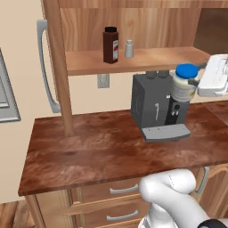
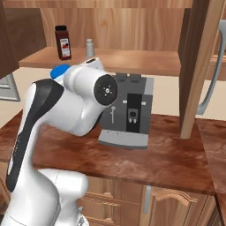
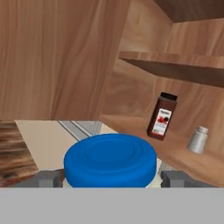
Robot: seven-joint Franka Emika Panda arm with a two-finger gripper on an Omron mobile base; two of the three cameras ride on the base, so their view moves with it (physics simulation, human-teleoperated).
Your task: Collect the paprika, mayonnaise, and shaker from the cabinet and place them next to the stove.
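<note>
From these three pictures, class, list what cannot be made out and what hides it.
- Stove: none in view.
- Mayonnaise body: in the hand view the blue lid covers it; in the right base view the arm hides most of it.
- Paprika label text: too small to read.
- Coffee machine left side: behind the arm, right base view.

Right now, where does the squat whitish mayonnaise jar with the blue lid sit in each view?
Left base view: squat whitish mayonnaise jar at right, in front of the grey coffee machine, below the shelf.
Right base view: just a patch of its blue lid at left, behind the arm.
Hand view: bottom centre, between the fingertips.
Shared landmark: the tall red-brown paprika bottle.
</note>
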